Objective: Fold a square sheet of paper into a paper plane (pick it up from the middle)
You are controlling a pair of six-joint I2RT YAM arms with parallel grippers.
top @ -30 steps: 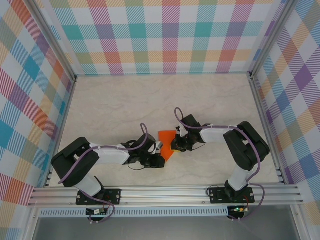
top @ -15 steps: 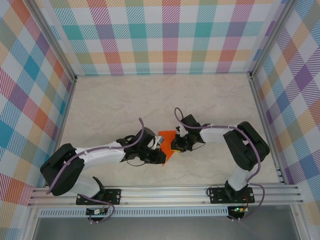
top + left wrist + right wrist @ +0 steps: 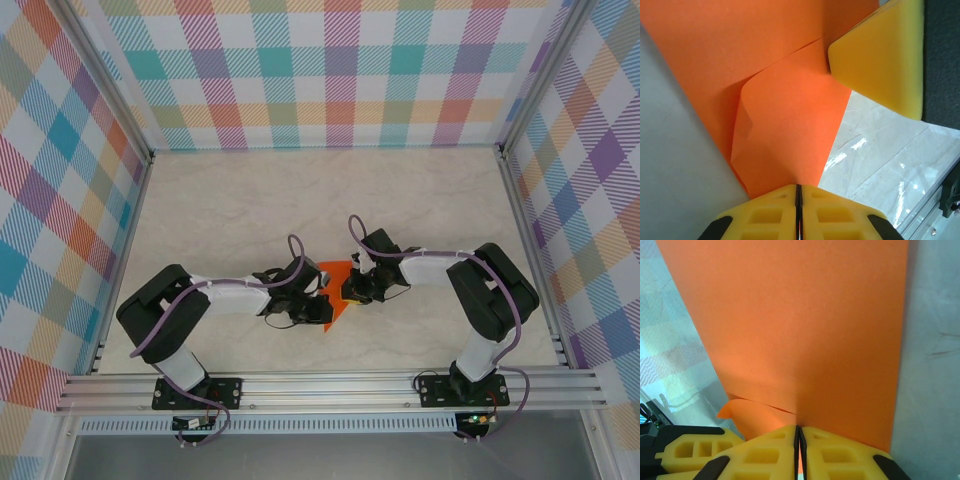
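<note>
At the left of the pair, near the middle of the marbled tabletop (image 3: 230,210), the left gripper (image 3: 318,303) reaches in from its side with its jaws pressed together. In the left wrist view its yellow fingers (image 3: 770,210) meet with no gap, and the edge of the square sheet of paper (image 3: 790,125) is pinched in the seam between them. A folded flap with a curled corner lies across the sheet just beyond that grip. Between the two grippers, in the top view, the orange paper (image 3: 334,273) is a narrow creased shape. On its right side the right gripper (image 3: 350,290) has its jaws closed too. In the right wrist view its fingers (image 3: 840,455) clamp the sheet's near edge. Whether the paper touches the table cannot be told.
</note>
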